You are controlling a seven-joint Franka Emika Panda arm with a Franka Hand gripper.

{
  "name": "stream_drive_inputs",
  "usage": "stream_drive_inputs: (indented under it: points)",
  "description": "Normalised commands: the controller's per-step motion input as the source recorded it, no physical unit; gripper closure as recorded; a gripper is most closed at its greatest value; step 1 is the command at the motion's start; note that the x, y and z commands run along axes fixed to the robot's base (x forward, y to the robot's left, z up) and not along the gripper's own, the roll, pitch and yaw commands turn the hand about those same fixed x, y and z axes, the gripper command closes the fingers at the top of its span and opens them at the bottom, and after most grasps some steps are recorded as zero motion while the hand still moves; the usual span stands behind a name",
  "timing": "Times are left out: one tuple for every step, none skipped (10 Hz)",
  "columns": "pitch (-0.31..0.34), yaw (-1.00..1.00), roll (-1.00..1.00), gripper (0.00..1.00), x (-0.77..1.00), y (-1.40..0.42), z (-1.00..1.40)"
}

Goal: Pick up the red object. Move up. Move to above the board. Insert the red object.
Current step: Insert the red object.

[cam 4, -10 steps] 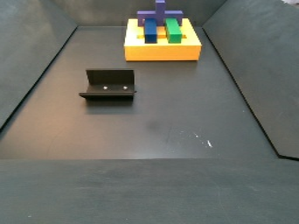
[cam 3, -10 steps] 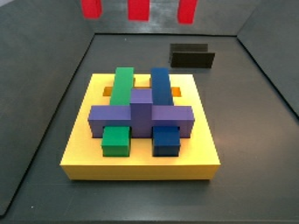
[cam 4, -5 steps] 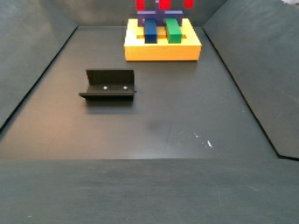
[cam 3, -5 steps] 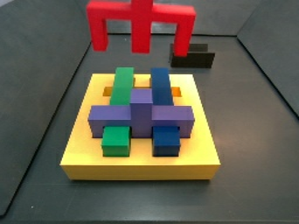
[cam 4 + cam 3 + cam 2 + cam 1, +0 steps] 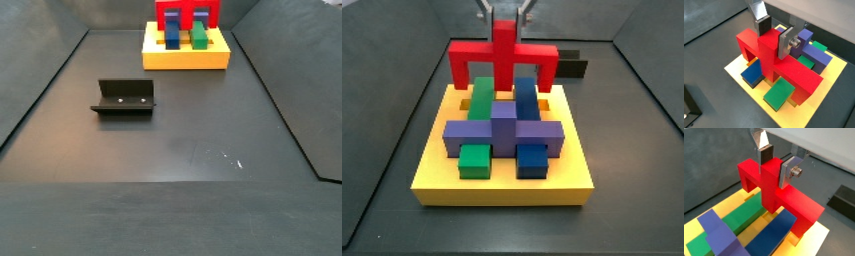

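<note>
Over the yellow board (image 5: pixel 502 185), near the counter's far edge in a side view (image 5: pixel 186 60), the gripper (image 5: pixel 776 163) pinches the red object (image 5: pixel 502 58) by its central stem, silver fingers (image 5: pixel 787 44) pressed against both sides. Its two legs hang down at the board's rear part, astride the green (image 5: pixel 480 98) and blue (image 5: pixel 525 98) bars. A purple cross-piece (image 5: pixel 502 133) lies across those bars. Well apart, toward the counter's middle, stands the dark fixture (image 5: pixel 124 97).
</note>
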Motion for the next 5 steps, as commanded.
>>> stream_drive_inputs:
  points:
    - [-0.086, 0.00, -0.02, 1.00, 0.14, -0.07, -0.15]
    - [-0.024, 0.00, 0.00, 1.00, 0.16, 0.00, -0.05]
    - [-0.037, 0.00, 0.00, 1.00, 0.06, 0.00, -0.16]
    - [-0.017, 0.00, 0.03, 1.00, 0.07, 0.00, -0.18]
    - [0.000, 0.00, 0.08, 1.00, 0.12, 0.00, -0.19]
